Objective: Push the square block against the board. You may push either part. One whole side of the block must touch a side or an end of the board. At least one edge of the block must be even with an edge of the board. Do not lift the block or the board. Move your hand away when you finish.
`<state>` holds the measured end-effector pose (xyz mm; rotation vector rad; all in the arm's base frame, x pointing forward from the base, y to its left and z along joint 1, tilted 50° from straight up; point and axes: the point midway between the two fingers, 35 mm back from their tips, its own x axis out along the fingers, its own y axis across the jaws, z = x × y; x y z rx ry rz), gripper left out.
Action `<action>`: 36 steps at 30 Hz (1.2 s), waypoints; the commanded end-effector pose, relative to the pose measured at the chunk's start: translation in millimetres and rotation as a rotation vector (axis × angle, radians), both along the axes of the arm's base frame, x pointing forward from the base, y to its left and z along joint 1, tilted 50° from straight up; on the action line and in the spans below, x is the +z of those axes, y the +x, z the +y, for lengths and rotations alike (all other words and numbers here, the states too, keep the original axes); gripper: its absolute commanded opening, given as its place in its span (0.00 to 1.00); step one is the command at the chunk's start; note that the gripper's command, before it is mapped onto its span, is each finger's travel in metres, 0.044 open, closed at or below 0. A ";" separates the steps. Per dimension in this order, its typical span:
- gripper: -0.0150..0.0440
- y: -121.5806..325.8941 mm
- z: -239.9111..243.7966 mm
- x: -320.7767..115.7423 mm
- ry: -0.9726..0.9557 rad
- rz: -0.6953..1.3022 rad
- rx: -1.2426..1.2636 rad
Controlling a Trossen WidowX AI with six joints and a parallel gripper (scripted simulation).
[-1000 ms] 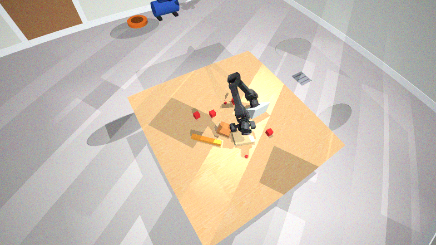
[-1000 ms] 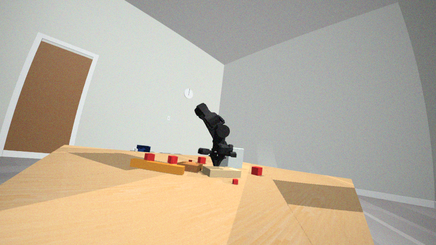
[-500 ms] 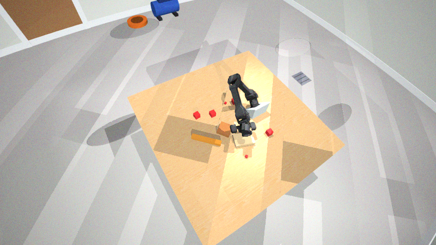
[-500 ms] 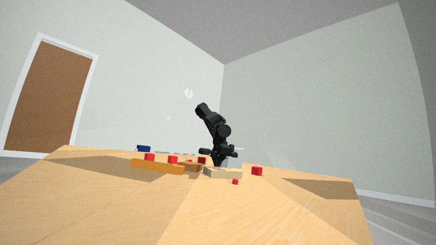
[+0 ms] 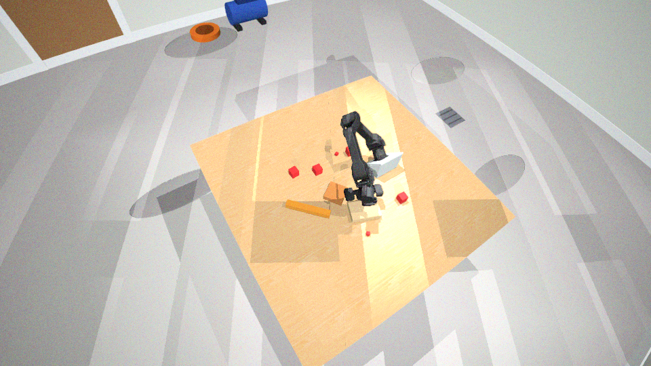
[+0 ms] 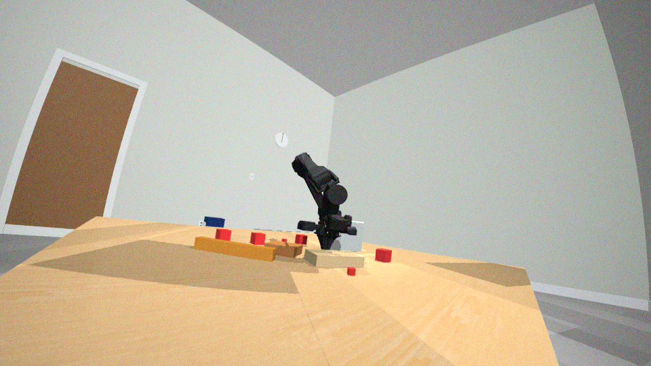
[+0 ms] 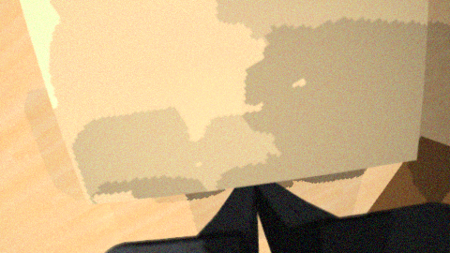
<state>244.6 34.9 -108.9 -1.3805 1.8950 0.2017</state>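
A pale cream board (image 5: 364, 215) (image 6: 339, 260) (image 7: 141, 70) lies flat on the table. A brown square block (image 5: 334, 192) (image 6: 283, 248) (image 7: 403, 187) lies beside one corner of it, turned at an angle to it. No whole side of the block lies along the board; whether their corners touch I cannot tell. My gripper (image 6: 323, 247) (image 7: 251, 181) is shut and empty, pointing down. Its tips are low at the board's long side nearest the arm base. Whether they touch it is unclear. In the top view the hand hides the tips.
A long orange bar (image 5: 307, 209) (image 6: 234, 249) lies left of the block. A whitish panel (image 5: 386, 165) (image 6: 354, 244) stands tilted by the arm. Red cubes lie around: one right of the board (image 5: 401, 197), a small one (image 5: 367, 233) in front, several behind.
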 end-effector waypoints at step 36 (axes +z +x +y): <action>0.25 3.5 5.3 -11.9 0.003 0.002 -0.009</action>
